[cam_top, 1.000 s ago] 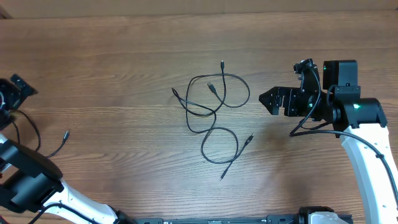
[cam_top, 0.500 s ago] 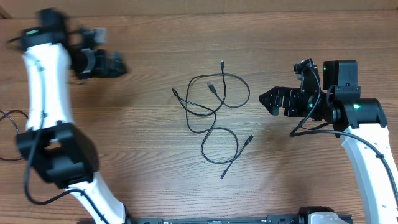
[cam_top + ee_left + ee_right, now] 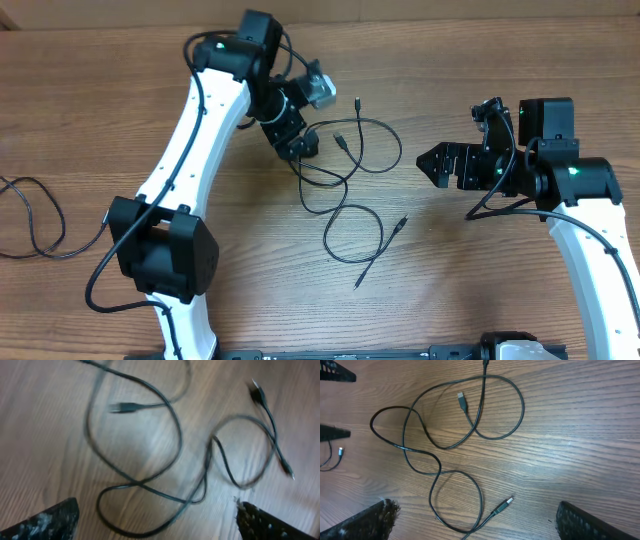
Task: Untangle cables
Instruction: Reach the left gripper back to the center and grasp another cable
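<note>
Cables (image 3: 346, 183) lie in loose loops on counter (image 3: 100, 100). Left tool (image 3: 298, 147) over their upper-left edge, fingers apart. Right tool (image 3: 428, 163) near the loops, fingers apart.

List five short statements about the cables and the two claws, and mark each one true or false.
1. The left claw is at the upper left edge of the cables. True.
2. The right claw grips a cable. False: it is open, off to the right of the cables, and holds nothing.
3. The cables lie in loose loops on the wooden table. True.
4. The left claw is shut. False: the left wrist view shows its fingers spread wide, with nothing held.
5. A plug end lies inside the top loop. True.
</note>
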Controlling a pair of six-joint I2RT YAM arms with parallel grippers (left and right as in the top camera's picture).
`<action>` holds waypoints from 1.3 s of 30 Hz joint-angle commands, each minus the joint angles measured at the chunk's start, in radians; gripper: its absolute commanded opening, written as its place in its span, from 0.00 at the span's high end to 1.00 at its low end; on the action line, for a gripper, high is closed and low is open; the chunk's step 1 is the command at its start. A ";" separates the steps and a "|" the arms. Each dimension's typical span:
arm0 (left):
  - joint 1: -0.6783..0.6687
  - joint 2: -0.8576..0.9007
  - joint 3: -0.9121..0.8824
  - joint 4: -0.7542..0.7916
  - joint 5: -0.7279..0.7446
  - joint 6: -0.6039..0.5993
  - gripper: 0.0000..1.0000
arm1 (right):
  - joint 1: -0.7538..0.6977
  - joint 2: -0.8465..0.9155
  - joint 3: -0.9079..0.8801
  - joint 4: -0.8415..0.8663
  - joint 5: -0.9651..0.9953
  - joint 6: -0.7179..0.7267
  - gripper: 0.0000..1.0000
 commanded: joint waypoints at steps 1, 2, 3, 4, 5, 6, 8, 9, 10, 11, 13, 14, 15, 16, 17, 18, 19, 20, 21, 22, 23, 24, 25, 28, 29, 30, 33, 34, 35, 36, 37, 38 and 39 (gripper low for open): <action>-0.025 -0.027 0.003 -0.093 -0.002 0.318 0.00 | -0.003 -0.009 0.031 0.003 -0.009 0.002 0.00; -0.027 -0.027 0.002 -0.132 -0.002 0.390 0.00 | -0.003 -0.009 0.031 0.003 -0.009 0.002 0.00; -0.029 -0.027 0.000 -0.162 -0.003 0.446 0.00 | -0.003 -0.009 0.031 0.003 -0.009 0.001 0.00; -0.029 -0.027 -0.005 -0.188 -0.006 0.494 0.00 | -0.003 -0.009 0.031 0.002 -0.009 0.001 0.00; -0.029 -0.027 -0.011 -0.201 -0.006 0.520 0.00 | -0.003 -0.009 0.031 0.002 -0.009 0.001 0.00; -0.029 -0.027 -0.023 -0.204 -0.006 0.538 0.00 | -0.003 -0.009 0.031 0.003 -0.009 0.001 0.00; -0.029 -0.027 -0.056 -0.183 -0.013 0.558 0.00 | -0.003 -0.009 0.031 0.004 -0.009 0.002 0.00; -0.029 -0.027 -0.081 -0.155 -0.020 0.557 0.00 | -0.003 -0.009 0.031 0.004 -0.009 0.002 0.00; -0.029 -0.027 -0.102 -0.129 -0.024 0.552 0.00 | -0.003 -0.009 0.031 0.004 -0.009 0.002 0.00; -0.029 -0.027 -0.130 -0.092 -0.025 0.542 0.01 | -0.003 -0.009 0.031 0.003 -0.010 0.002 0.00; -0.029 -0.027 -0.166 -0.044 -0.026 0.528 0.02 | -0.003 -0.009 0.031 0.002 -0.017 0.002 0.00; -0.029 -0.027 -0.182 -0.020 -0.029 0.518 0.03 | -0.003 -0.009 0.031 0.002 -0.017 0.002 0.00; -0.029 -0.027 -0.200 0.008 -0.031 0.503 0.04 | -0.003 -0.009 0.031 0.002 -0.017 0.002 0.00; -0.029 -0.027 -0.210 0.028 -0.033 0.489 0.04 | -0.003 -0.009 0.031 0.002 -0.017 0.002 0.00; -0.029 -0.027 -0.220 0.050 -0.033 0.476 0.03 | -0.003 -0.009 0.031 0.002 -0.017 0.002 0.00; -0.028 -0.027 -0.242 0.101 -0.034 0.450 0.00 | -0.003 -0.009 0.031 0.001 -0.017 0.002 0.00; -0.027 -0.027 -0.250 0.124 -0.034 0.434 0.00 | -0.003 -0.009 0.031 0.001 -0.017 0.002 0.00; -0.027 -0.027 -0.259 0.150 -0.034 0.411 0.00 | -0.003 -0.009 0.031 -0.001 -0.017 0.002 0.00; -0.027 -0.027 -0.267 0.168 -0.034 0.395 0.01 | -0.003 -0.009 0.031 -0.003 -0.017 0.002 0.00; -0.027 -0.027 -0.273 0.179 -0.034 0.386 0.05 | -0.003 -0.009 0.031 -0.007 -0.017 0.002 0.00; -0.028 -0.027 -0.276 0.182 -0.032 0.384 0.09 | -0.003 -0.009 0.031 -0.011 -0.016 0.002 0.00; -0.027 -0.027 -0.277 0.182 -0.032 0.384 0.13 | -0.003 -0.009 0.031 -0.016 -0.016 0.002 0.00; -0.027 -0.027 -0.277 0.181 -0.035 0.384 0.15 | -0.003 -0.009 0.031 -0.017 -0.016 0.002 0.00; -0.027 -0.027 -0.276 0.195 -0.172 0.353 0.83 | -0.003 -0.009 0.031 -0.025 -0.017 0.002 0.00; -0.030 -0.027 -0.274 0.215 -0.250 0.290 0.96 | -0.003 -0.009 0.031 -0.028 -0.016 0.002 0.00; -0.030 -0.027 -0.272 0.224 -0.284 0.256 0.96 | -0.003 -0.009 0.031 -0.029 -0.016 0.002 0.00; -0.031 -0.029 -0.263 0.250 -0.371 0.169 0.96 | -0.003 -0.009 0.031 -0.029 -0.016 0.002 0.00; -0.030 -0.030 -0.254 0.255 -0.390 0.132 0.96 | -0.003 -0.009 0.031 -0.029 -0.016 0.002 0.00; -0.030 -0.035 -0.235 0.260 -0.404 0.083 0.96 | -0.003 -0.009 0.031 -0.029 -0.016 0.002 0.00; -0.031 -0.039 -0.217 0.261 -0.418 0.050 0.96 | -0.003 -0.009 0.031 -0.028 -0.016 0.002 0.00; -0.031 -0.046 -0.183 0.259 -0.435 0.004 0.96 | -0.003 -0.009 0.031 -0.027 -0.016 0.002 0.00; -0.031 -0.054 -0.148 0.255 -0.453 -0.040 0.96 | -0.003 -0.009 0.031 -0.025 -0.016 0.001 0.00; -0.031 -0.068 -0.101 0.248 -0.463 -0.080 0.96 | -0.003 -0.009 0.031 -0.024 -0.016 0.001 0.00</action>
